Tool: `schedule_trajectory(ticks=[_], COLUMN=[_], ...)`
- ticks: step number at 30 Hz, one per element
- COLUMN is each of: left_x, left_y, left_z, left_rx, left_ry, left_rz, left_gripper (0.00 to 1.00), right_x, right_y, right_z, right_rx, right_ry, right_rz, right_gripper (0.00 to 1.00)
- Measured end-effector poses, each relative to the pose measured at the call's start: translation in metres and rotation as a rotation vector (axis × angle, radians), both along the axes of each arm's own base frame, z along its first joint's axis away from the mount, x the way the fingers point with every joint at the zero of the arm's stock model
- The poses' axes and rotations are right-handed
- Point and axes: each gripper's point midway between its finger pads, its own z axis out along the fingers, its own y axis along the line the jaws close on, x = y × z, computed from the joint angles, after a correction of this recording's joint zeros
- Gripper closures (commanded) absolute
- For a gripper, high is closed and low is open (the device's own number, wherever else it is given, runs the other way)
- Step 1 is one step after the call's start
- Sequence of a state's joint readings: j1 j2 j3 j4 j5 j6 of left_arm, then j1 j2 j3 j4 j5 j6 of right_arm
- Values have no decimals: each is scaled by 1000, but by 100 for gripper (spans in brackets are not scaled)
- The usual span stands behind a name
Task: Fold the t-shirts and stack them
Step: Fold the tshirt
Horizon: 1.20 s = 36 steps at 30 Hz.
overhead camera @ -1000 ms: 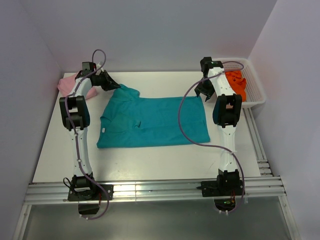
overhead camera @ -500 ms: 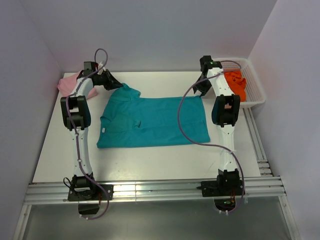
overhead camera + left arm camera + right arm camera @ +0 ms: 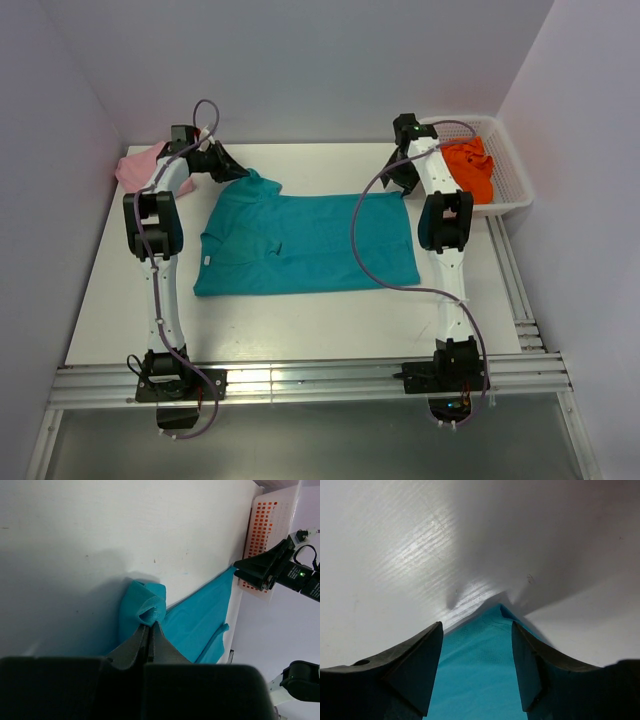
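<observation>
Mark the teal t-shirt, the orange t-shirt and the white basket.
teal t-shirt (image 3: 310, 245): top external view, mid body.
orange t-shirt (image 3: 470, 160): top external view, bunched cloth.
white basket (image 3: 515, 178): top external view, right mesh wall.

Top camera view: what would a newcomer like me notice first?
A teal t-shirt lies spread flat mid-table, the left fingers pinched shut on its far-left corner and the right fingers open astride its far-right corner. An orange t-shirt sits in the white basket at far right; a pink t-shirt lies far left.
</observation>
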State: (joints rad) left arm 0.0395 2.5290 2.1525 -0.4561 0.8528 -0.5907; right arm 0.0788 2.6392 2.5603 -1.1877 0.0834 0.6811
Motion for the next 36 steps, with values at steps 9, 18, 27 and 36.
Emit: schedule_trajectory(ticks=[9,18,27,36], left_x=[-1,-7,-24,-22], left_y=[0,0,0,5], left_z=[-1,-1,-8,-2], left_rx=[2,6,18,44], left_ry=[3,12,39,28], left_rz=[-1,-4,-16,6], left_gripper=[100,100,100,100], right_x=[-14,-23,-25,-29], right_y=[-8,-18,-22,-23], right_z=[-2,-2,-2,-6], right_rx=[-72,-121,-143,-181], right_ry=[53,95,105,110], right_rz=[46,74,88,105], right_gripper=[49,87,100,100])
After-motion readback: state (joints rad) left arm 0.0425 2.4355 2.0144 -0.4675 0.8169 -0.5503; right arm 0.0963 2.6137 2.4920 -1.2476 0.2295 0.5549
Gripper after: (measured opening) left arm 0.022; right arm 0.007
